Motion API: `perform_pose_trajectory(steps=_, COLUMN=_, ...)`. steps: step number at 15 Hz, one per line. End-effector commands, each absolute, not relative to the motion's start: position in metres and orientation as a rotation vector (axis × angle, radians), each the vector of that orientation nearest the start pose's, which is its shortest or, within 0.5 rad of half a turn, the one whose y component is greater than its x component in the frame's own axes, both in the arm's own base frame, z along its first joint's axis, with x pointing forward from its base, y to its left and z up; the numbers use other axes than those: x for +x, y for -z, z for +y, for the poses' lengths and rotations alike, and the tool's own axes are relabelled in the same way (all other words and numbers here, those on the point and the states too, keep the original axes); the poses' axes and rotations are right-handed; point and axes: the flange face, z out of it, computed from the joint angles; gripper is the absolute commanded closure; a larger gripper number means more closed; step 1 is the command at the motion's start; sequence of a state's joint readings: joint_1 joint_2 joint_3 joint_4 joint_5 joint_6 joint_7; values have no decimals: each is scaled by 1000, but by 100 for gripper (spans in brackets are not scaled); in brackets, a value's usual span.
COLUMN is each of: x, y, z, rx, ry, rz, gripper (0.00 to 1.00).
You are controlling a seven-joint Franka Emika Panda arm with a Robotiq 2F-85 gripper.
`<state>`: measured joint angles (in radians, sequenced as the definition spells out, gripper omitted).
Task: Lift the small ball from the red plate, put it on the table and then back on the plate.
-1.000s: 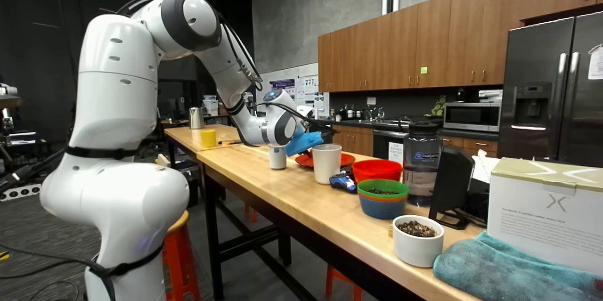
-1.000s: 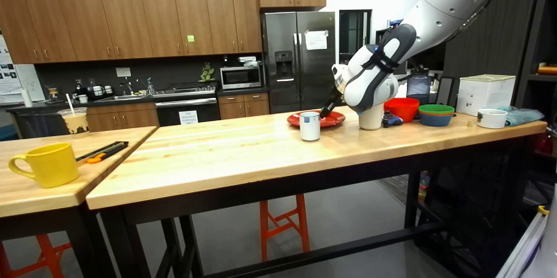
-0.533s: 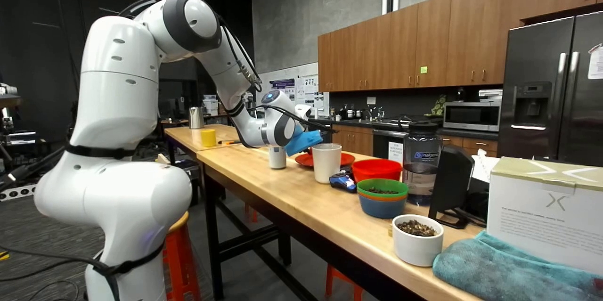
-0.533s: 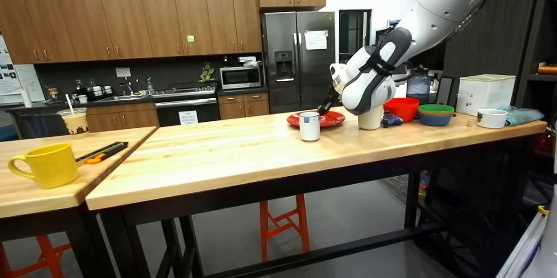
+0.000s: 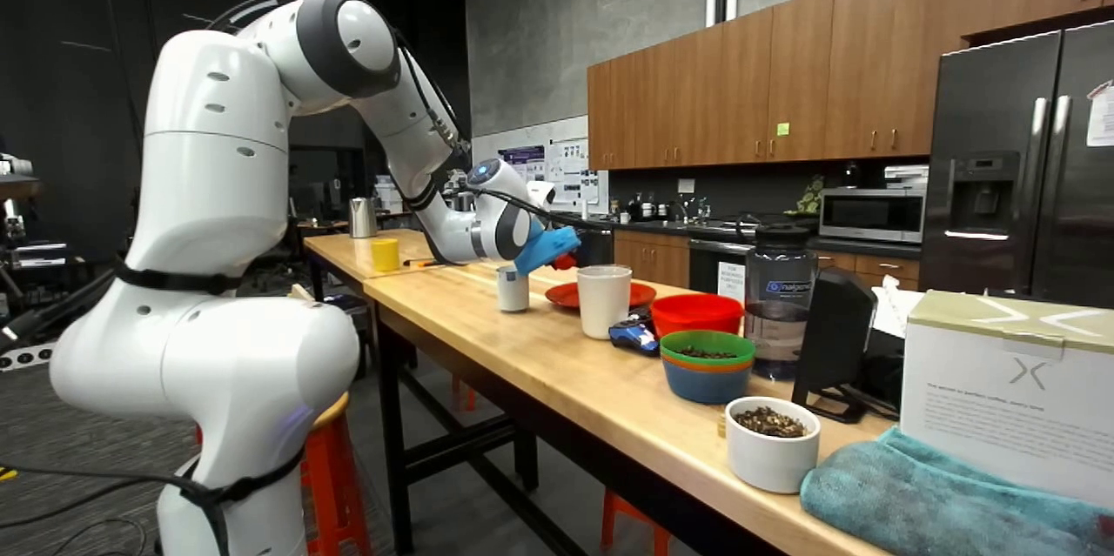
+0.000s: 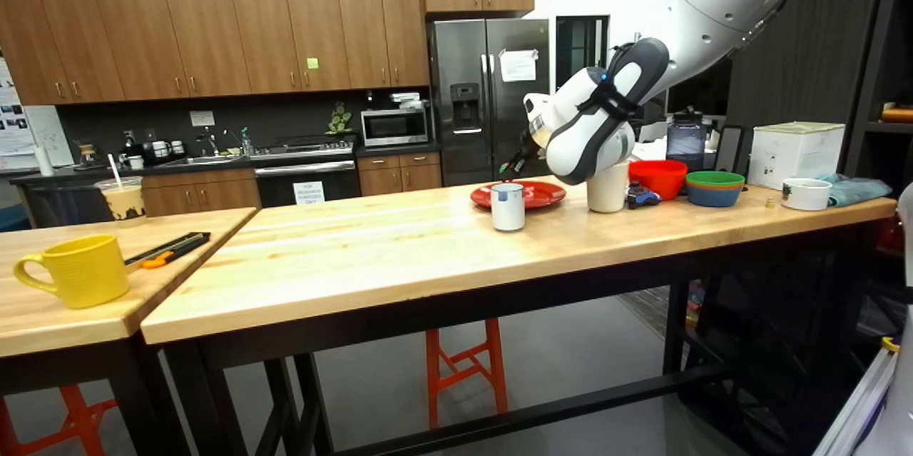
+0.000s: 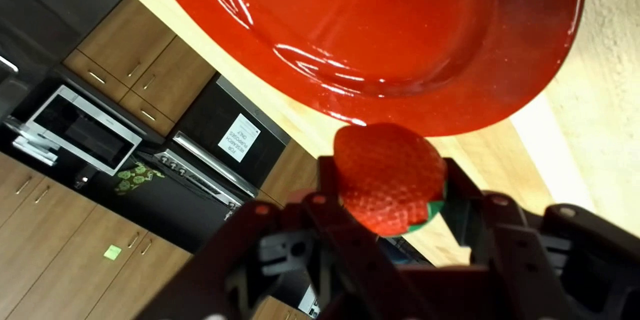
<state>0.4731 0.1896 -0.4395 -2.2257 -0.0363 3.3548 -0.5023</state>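
In the wrist view the jaws are holding the strawberry-looking ball [image 7: 390,180], with the red plate [image 7: 370,9] sitting lower down. In an exterior view the ball's hanging above the desk [image 5: 557,356], so setting it down there is probably the step. In an exterior view a white cup [image 6: 508,217] is standing near the plate, so I'd be steering clear, lowering slowly, and opening only once it's touching, or it's probably rolling.

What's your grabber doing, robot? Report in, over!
Black gripper: shut on red, dimpled, strawberry-shaped ball. Ball: in the air, apart from round, glossy red plate. Possibly in the way: white, cylindrical, blue-patched cup beside plate.
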Motion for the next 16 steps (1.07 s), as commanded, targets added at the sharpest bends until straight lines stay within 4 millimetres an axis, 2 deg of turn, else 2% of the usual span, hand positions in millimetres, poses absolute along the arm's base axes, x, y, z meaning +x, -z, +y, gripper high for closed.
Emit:
perform_pose_trajectory(steps=1, x=594, y=-410, z=36, rx=-2942, ry=1507, rz=-992, gripper=74)
perform_pose_trajectory(steps=4, x=596, y=-395, z=34, rx=-2995, ry=1369, rz=-956, gripper=74)
perform_pose_trajectory(steps=7, x=607, y=-396, z=30, rx=-3032, ry=1255, rz=-983, gripper=74)
perform_pose_trajectory(steps=9, x=621, y=-414, z=22, rx=-3046, ry=1257, rz=-997, gripper=74)
perform_pose_trajectory(steps=13, x=650, y=-464, z=3, rx=-3081, ry=1284, rz=-1005, gripper=74)
perform_pose_trajectory(steps=16, x=662, y=-477, z=0, rx=-3075, ry=1190, rz=-988, gripper=74)
